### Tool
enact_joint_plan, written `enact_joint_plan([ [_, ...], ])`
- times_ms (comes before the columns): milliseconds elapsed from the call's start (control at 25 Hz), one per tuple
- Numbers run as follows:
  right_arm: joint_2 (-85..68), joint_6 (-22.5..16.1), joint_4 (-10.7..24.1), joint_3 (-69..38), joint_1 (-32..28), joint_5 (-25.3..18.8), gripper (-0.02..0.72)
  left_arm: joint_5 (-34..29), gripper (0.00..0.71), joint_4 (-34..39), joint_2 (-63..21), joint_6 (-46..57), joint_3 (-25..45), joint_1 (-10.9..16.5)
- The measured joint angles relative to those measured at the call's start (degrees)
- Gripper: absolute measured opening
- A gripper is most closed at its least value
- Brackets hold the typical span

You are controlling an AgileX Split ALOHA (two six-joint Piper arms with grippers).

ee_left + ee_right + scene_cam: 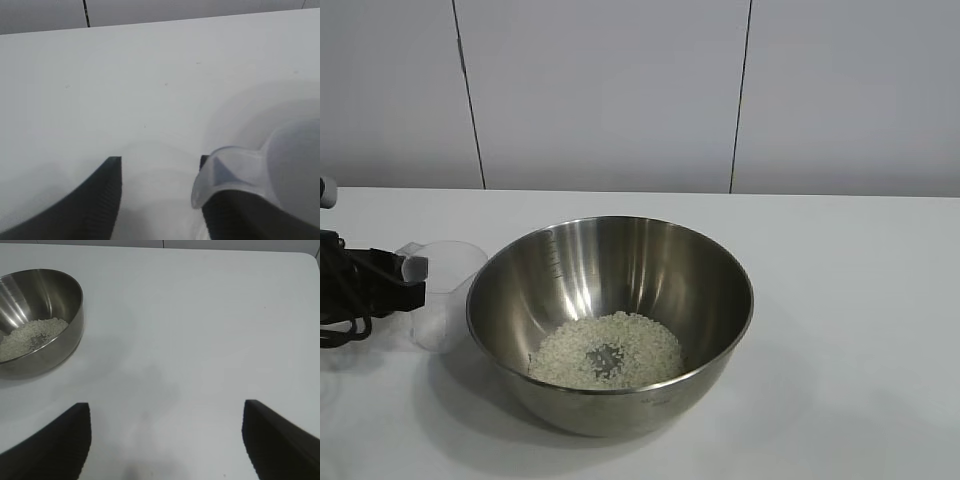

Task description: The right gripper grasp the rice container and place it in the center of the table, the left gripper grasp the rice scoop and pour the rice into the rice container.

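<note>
Setting: pale panelled wall behind a broad white table (pixel 860 300); nothing else stands on it but the task's own things
Rice container: steel bowl (pixel 610 320) upright about mid-table; placing it looks done
Rice: pale heap (pixel 607 352) on the bowl's floor, with a small bare patch of steel at its middle; the pour looks done as well
Rice scoop: clear plastic cup (pixel 445 290) standing on the table just beside the bowl's left wall; whether it touches the bowl I cannot tell; it appears empty
Left gripper: at the exterior view's left edge (pixel 408 282), low over the table, reaching level toward the cup's tab handle; in its wrist view the fingers are spread (pixel 160 200), one finger (pixel 95 205) clear of the cup, the tab lying across the tip of the other; so the cup looks released, not pinched
Right gripper: well apart on the bowl's other side, out of the exterior view; fingers spread wide (pixel 167 440) over bare table, holding nothing
Step in hand: letting go of the emptied scoop, by my reading
Next move: draw the left gripper straight back, away from the tab; a sideways drift could tip the light cup or knock it against the bowl
</note>
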State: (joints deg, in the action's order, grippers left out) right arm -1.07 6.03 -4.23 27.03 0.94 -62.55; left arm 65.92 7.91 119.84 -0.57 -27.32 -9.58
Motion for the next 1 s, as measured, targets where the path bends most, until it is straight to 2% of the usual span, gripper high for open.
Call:
enact_joint_plan([
  [240,0.0,0.0,0.0,0.0,0.0,0.0,0.567,0.0,0.485,-0.1,0.0,-3.0,6.1,0.0],
  [480,0.0,0.0,0.0,0.0,0.0,0.0,0.567,0.0,0.599,-4.4,-0.9,-5.8,12.6,0.0],
  [640,0.0,0.0,0.0,0.0,0.0,0.0,0.567,0.0,0.623,-5.3,-3.4,-6.0,14.9,0.0],
  [920,0.0,0.0,0.0,0.0,0.0,0.0,0.567,-0.5,0.626,-6.4,-15.0,-6.6,15.4,0.0],
  [1000,0.0,0.0,0.0,0.0,0.0,0.0,0.567,-5.4,0.627,-7.9,-19.8,-7.0,15.1,0.0],
])
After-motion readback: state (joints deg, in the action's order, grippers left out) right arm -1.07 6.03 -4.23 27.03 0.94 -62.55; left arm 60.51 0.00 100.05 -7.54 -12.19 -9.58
